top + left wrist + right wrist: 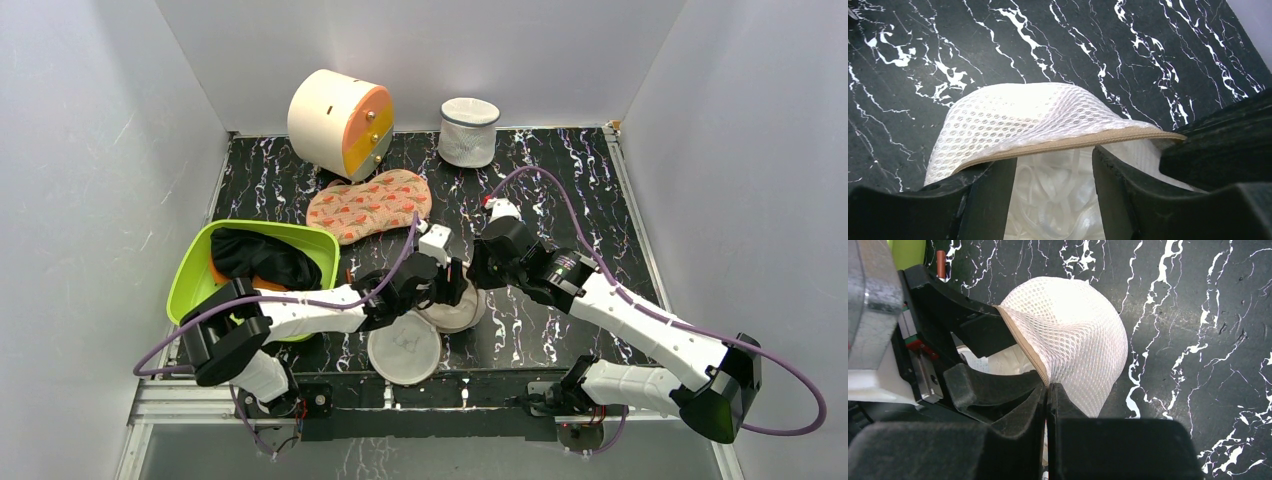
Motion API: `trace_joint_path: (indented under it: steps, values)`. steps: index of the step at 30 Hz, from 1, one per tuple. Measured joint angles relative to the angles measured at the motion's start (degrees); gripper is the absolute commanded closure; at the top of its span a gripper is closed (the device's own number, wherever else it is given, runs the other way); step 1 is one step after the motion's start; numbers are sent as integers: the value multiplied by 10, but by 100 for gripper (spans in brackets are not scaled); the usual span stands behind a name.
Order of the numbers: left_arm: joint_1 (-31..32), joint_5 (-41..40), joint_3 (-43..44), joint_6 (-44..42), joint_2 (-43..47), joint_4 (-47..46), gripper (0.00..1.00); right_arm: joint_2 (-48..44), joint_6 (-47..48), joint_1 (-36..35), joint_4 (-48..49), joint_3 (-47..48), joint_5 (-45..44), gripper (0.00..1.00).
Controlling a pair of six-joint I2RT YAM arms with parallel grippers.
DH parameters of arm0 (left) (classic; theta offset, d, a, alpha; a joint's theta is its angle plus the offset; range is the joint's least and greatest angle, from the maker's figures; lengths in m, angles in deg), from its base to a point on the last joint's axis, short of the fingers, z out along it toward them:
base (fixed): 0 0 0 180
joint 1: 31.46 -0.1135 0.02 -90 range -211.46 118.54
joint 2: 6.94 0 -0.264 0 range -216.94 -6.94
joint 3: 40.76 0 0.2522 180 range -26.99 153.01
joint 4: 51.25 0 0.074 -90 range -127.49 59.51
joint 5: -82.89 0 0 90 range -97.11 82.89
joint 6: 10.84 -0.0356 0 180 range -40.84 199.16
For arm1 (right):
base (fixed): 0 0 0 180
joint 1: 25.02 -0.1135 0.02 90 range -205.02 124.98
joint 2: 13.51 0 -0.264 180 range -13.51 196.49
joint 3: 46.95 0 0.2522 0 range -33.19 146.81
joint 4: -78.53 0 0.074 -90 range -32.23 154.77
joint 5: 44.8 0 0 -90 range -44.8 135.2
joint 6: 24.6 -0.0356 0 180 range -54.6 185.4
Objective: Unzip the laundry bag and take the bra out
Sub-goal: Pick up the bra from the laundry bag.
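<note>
R gripper point(1048, 390) pinched shut on laundry bag point(1073, 335) zip trim point(1020, 340); L gripper point(1054, 157) half-open, fingers astride bra point(1055, 205) in bag mouth.

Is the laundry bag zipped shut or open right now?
Open: on the laundry bag the tan zip trim stands lifted as a free edge, with white fabric, likely the bra, showing beneath.

Left arm point(310, 312) and right arm point(640, 318) bent inward, left fingers point(990, 200) spread apart, right fingers point(1018, 440) pressed together
</note>
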Motion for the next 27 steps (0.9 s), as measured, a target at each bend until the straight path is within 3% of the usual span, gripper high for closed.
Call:
trace_joint_path:
  steps: [7, 13, 20, 25, 27]
  values:
    - [-12, 27, 12, -12, -29, -14, 51, 0, -4, 0, 7, -3, 7, 100]
    - [-29, 61, 18, -38, -54, -33, 50, -2, -11, 0, 13, -11, 16, 100]
    - [-38, 104, 23, -72, -64, -51, 73, -6, -15, 0, 19, -20, 25, 100]
    - [-40, 110, 23, -99, -56, -55, 100, -7, -24, 0, 18, -20, 13, 100]
    - [-40, 111, 23, -109, -45, -54, 100, -8, -30, 0, 11, -20, 0, 100]
